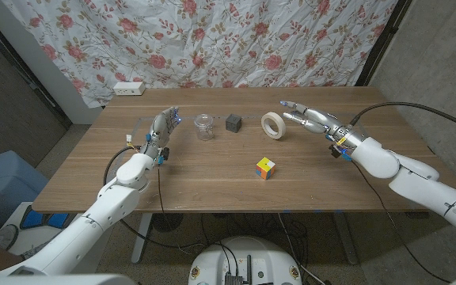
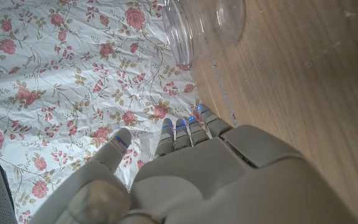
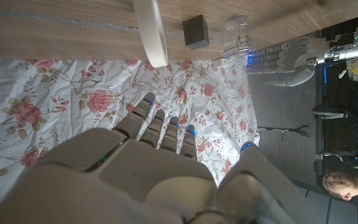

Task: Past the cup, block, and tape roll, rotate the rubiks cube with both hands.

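Wooden table (image 1: 212,186), floral cloth (image 1: 212,39) at 12 o'clock. Left hand (image 1: 161,131) at 9 o'clock, right hand (image 1: 307,119) at 2 o'clock: both raised, fingers apart, holding nothing. Far row: clear cup (image 1: 203,127), dark block (image 1: 233,123), tape roll (image 1: 272,125) on edge. Rubiks cube (image 1: 265,169): multicoloured, yellow face up, alone near centre toward 6 o'clock. Right wrist view adds a person (image 3: 340,183) beyond the table.
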You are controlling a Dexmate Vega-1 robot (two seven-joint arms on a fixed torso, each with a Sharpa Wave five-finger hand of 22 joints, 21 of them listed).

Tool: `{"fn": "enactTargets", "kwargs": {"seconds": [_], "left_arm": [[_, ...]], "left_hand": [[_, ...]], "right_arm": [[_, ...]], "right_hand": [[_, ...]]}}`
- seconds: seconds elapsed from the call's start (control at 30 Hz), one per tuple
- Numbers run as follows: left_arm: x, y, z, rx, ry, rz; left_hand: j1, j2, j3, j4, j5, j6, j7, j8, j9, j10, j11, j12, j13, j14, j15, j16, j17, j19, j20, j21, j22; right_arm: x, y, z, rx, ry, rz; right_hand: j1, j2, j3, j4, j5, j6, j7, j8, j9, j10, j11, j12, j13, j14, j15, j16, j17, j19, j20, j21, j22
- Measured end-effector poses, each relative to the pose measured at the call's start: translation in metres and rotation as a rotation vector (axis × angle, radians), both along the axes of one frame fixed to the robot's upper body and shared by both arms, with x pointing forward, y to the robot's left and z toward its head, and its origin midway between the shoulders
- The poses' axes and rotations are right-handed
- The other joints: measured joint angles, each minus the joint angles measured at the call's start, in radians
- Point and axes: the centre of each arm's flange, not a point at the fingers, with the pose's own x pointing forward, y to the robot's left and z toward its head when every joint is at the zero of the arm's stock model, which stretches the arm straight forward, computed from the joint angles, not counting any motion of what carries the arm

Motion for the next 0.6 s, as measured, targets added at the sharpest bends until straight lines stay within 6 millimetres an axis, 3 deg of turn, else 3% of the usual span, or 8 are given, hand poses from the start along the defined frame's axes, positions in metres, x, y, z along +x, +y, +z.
{"fn": "enactTargets", "kwargs": {"seconds": [0.23,0.5,0.6], "left_arm": [[-0.001,0.001,0.003,0.008,0.0,0.0],[-0.005,0.002,0.007,0.017,0.006,0.009],[-0.006,0.002,0.008,0.019,0.009,0.015]], "left_hand": [[0.0,0.0,0.0,0.0,0.0,0.004,-0.004,0.0,0.0,0.005,-0.005,0.0,0.0,0.005,-0.005,0.0,0.0,0.0,0.0,0.0,0.0],[0.0,0.0,0.003,-0.003,0.0,0.005,-0.005,0.0,0.0,0.013,-0.005,0.0,0.0,0.015,-0.007,0.0,0.0,0.004,-0.004,0.0,0.0],[0.0,0.0,0.003,-0.003,0.0,0.005,-0.005,0.0,0.0,0.016,-0.005,0.0,0.0,0.015,-0.007,0.0,0.0,0.004,-0.004,0.0,0.0]], "right_arm": [[-0.005,-0.002,-0.002,-0.083,-0.052,-0.017],[-0.011,-0.007,-0.004,-0.186,-0.081,-0.027],[-0.012,-0.008,-0.003,-0.224,-0.086,-0.027]], "right_hand": [[0.012,-0.012,0.002,-0.016,0.0,-0.011,-0.011,0.0,0.001,-0.006,-0.014,0.0,-0.005,-0.014,0.002,0.0,-0.006,-0.011,0.011,0.0,0.002],[0.035,-0.034,0.022,-0.059,-0.002,-0.038,-0.031,0.0,0.002,-0.016,-0.03,0.0,-0.005,-0.035,0.003,0.0,-0.017,-0.03,0.024,0.0,0.002],[0.065,-0.025,0.03,-0.078,-0.007,-0.05,-0.036,0.0,0.002,-0.026,-0.04,-0.005,-0.005,-0.05,0.003,-0.002,-0.02,-0.041,0.027,0.0,0.002]]}}
